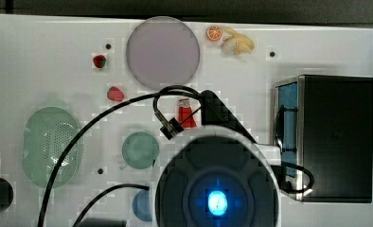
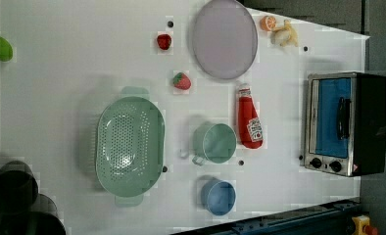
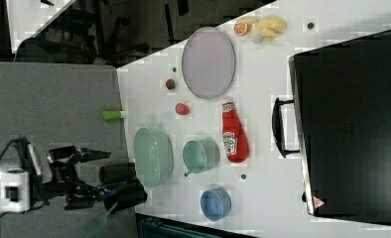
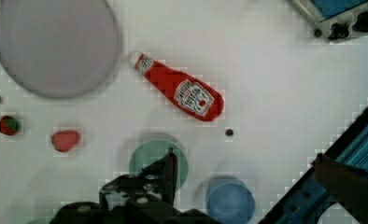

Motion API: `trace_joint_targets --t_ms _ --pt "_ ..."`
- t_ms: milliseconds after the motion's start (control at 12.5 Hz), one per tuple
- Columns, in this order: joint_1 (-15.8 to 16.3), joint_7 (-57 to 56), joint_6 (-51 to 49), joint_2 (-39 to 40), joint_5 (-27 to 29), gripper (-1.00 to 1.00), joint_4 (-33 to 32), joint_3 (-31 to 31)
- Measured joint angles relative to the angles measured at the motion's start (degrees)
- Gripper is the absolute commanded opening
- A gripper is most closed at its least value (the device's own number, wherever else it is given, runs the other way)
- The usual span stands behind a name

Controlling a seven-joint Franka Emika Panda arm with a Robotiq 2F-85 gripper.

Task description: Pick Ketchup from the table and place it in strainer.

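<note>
Ketchup point(image 2: 250, 119) flanked by green cup point(image 2: 214, 142), seemingly reachable above

Ketchup point(image 2: 250, 120) is glossy red plastic with a paper-like label; strainer point(image 2: 129, 147) is smooth, perforated mint plastic; bench point(image 2: 83, 63) is matt white; oven point(image 2: 345, 122) has a brushed-metal front.

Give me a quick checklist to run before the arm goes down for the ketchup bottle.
1. Ketchup lying flat on the table, nothing on it: ok.
2. Room around the bottle: the green cup and the purple plate are near but apart: ok.
3. Gripper open: ok.
4. Gripper already down at the bottle: not ok, it hangs well above.
5. Strainer empty: ok.
</note>
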Motion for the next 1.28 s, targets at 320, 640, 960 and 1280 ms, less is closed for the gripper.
trace_joint_targets --t_ms 320,640,960,1280 --pt "-0.37 -0.03 4.37 4.31 0.08 1.0 -1.96 0.59" --pt "-0.59 -10.98 14.95 16.01 0.09 1.0 -7.44 1.22" --pt "-0.75 -31.87 25.08 21.17 -0.01 1.0 -16.51 1.18" --pt "-0.69 -50.05 36.58 22.7 -0.12 1.0 -19.53 1.76"
